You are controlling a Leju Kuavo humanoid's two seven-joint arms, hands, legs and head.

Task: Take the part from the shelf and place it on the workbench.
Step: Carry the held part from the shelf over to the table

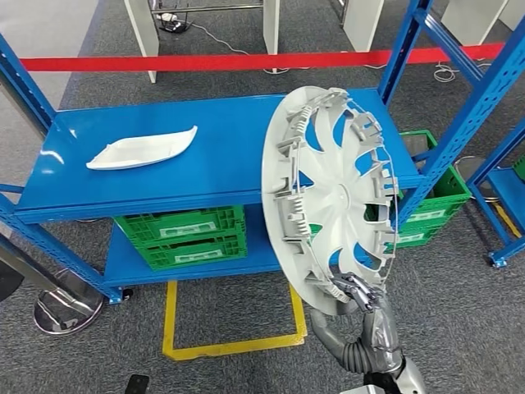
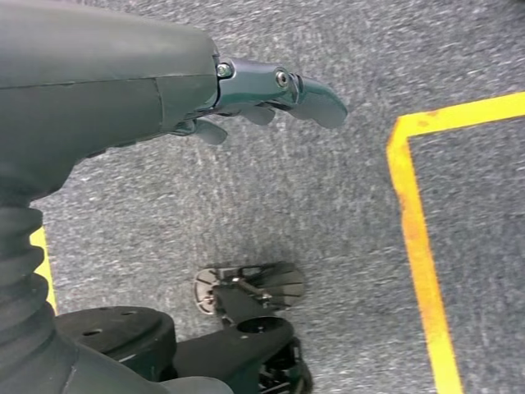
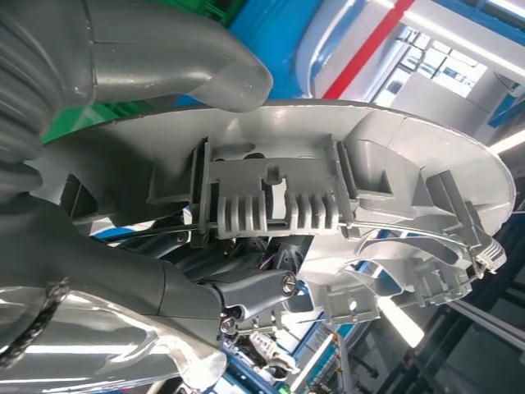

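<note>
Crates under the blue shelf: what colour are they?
Green crates, with pale labels on their sides; the head view shows them best.

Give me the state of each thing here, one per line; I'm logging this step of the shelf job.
Wheel cover: held upright by its lower rim, off the shelf.
Right hand: gripping the wheel cover's rim.
Left hand: empty, fingers straight, hanging above the floor.
White trim piece: lying flat on the upper shelf.
Green crates: stacked on the lower shelf.

My head view looked down on the blue shelf; left wrist faced the floor; right wrist sat close behind the wheel cover, shared with head.
</note>
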